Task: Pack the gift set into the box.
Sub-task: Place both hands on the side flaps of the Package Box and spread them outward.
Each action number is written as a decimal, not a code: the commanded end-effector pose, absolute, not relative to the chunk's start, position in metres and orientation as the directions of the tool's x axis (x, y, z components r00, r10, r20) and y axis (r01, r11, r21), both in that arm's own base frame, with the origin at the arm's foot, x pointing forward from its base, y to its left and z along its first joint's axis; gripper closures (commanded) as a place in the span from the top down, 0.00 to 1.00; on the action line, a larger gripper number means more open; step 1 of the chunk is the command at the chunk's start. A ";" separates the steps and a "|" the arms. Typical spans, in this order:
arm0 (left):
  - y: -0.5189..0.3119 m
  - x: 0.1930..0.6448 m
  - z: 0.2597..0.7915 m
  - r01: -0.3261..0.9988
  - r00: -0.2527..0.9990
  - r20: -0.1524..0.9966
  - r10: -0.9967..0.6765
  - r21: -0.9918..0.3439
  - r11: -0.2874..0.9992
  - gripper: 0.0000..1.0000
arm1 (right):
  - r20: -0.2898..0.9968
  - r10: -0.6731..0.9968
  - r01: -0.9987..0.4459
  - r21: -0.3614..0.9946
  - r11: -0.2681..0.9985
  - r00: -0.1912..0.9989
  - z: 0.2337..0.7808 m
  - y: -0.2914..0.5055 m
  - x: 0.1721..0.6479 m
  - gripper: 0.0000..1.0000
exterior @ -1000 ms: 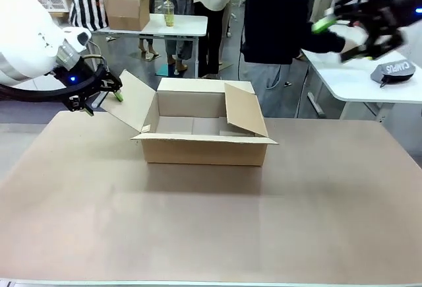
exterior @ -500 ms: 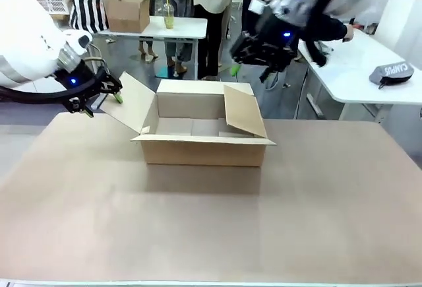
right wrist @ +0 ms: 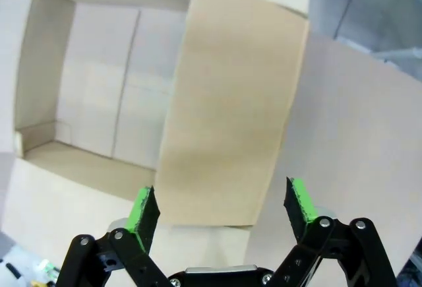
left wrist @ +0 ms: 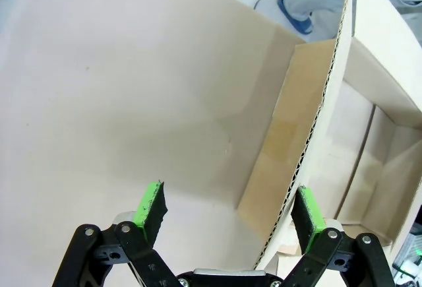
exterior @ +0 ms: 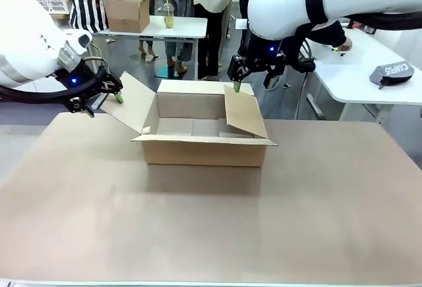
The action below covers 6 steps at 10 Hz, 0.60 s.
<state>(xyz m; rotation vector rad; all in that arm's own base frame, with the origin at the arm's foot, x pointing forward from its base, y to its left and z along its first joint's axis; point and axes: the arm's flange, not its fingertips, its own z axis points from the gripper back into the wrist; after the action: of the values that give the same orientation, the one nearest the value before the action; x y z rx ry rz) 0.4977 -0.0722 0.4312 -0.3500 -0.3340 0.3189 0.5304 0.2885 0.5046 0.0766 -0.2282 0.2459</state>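
The box stands open in the middle of the brown table, its left flap splayed outward and its right flap leaning in over the opening. My left gripper is open at the left flap's outer edge. In the left wrist view that flap's cut edge passes between the fingers of the left gripper, close to the right pad. My right gripper hovers open just above the right flap, and the right gripper holds nothing. The gift set's grey "CAMPUS" pack lies on the white side table.
A person's hand rests on the white side table at the far right. Behind, another white table carries a small brown carton and a cup. The box's inside is bare. Open table surface lies in front.
My right arm has swung from above the white side table leftward and down to the box's right flap. The left arm and the box have stayed put.
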 end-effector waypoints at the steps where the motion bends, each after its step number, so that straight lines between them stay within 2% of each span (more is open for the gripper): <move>1: -0.072 0.497 0.433 -0.259 0.889 0.271 0.370 -0.370 0.892 1.00 | 0.234 0.240 -0.251 0.014 0.968 0.942 0.502 0.282 0.533 1.00; 2: -0.072 0.497 0.433 -0.259 0.889 0.271 0.370 -0.370 0.892 1.00 | 0.275 0.290 -0.267 -0.119 0.956 0.917 0.500 0.315 0.540 1.00; 3: -0.072 0.497 0.433 -0.259 0.889 0.271 0.370 -0.370 0.892 1.00 | 0.314 0.308 -0.284 -0.122 0.951 0.898 0.492 0.332 0.554 1.00; 4: -0.072 0.497 0.433 -0.259 0.889 0.271 0.370 -0.370 0.892 1.00 | 0.296 0.273 -0.237 -0.152 0.960 0.915 0.481 0.338 0.567 1.00; 5: -0.072 0.497 0.433 -0.259 0.889 0.271 0.370 -0.370 0.892 1.00 | 0.289 0.242 -0.175 -0.239 0.955 0.926 0.468 0.350 0.577 1.00; 6: -0.072 0.497 0.433 -0.259 0.889 0.271 0.370 -0.370 0.892 1.00 | 0.247 0.187 -0.081 -0.383 0.920 0.951 0.454 0.362 0.584 1.00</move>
<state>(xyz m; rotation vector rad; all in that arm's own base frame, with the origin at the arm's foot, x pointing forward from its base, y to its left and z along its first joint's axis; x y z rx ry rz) 0.4976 -0.0721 0.4311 -0.3498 -0.3339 0.3194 0.5671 0.3394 0.4560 -0.2204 -0.3243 0.2528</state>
